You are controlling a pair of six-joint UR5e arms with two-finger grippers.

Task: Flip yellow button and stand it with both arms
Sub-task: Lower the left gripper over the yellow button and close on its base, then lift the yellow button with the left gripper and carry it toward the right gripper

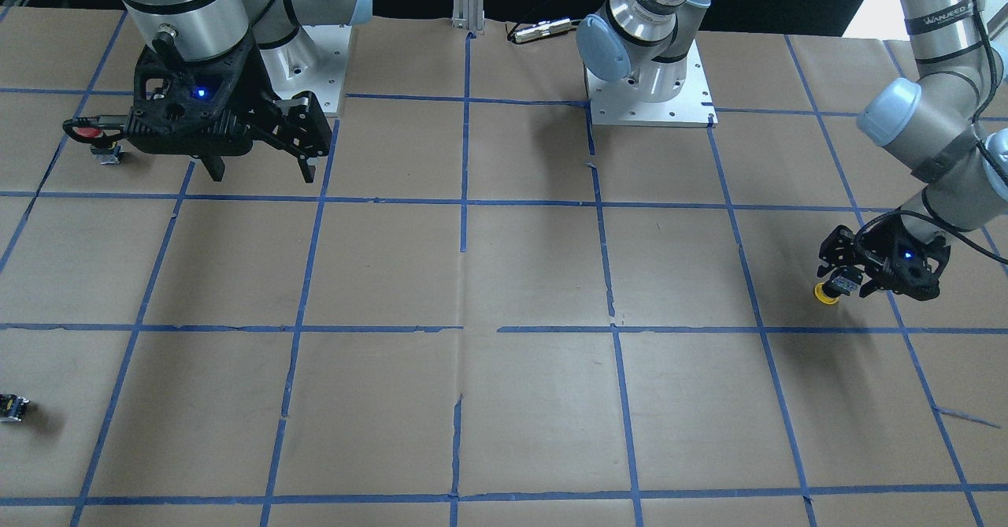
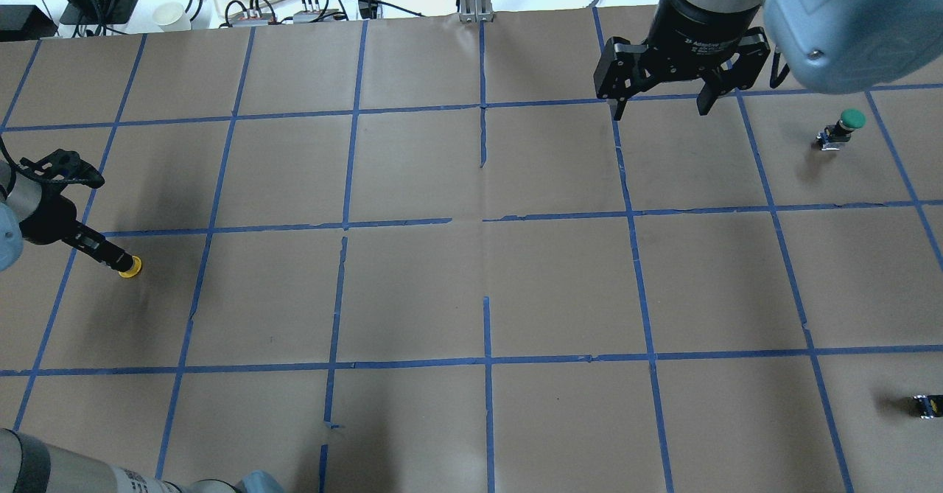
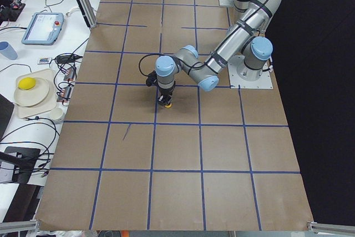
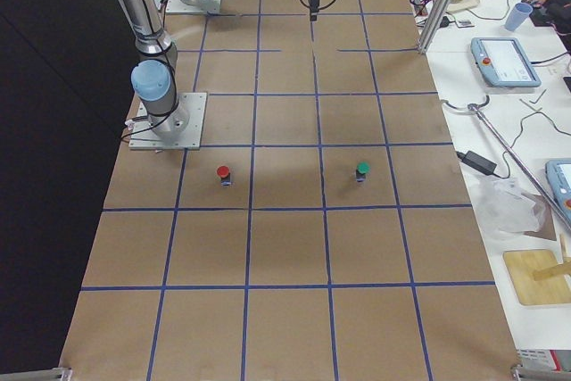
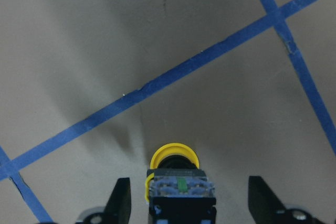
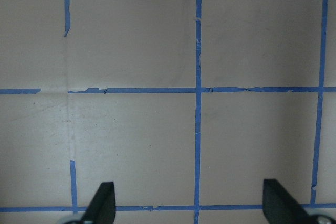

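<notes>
Yellow button (image 1: pixel 825 294), cap toward the desk (image 1: pixel 504 275), sits on the robot's left, between the left gripper's (image 1: pixel 844 287) parted jaws. Overhead, the right gripper (image 2: pixel 660 113) hangs spread wide. Left wrist view: gaps flank the button.

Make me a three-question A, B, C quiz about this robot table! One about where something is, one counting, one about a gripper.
1. Where is the yellow button? A) between the left gripper's fingers B) on a plate C) in a box
2. How many buttons have coloured caps? A) one B) two C) three
3. The right gripper is A) open and empty B) shut on a button C) hidden
Answers: 1A, the wrist view shows it; 2C, yellow, red button, green button; 3A, fingers spread, nothing between.
</notes>
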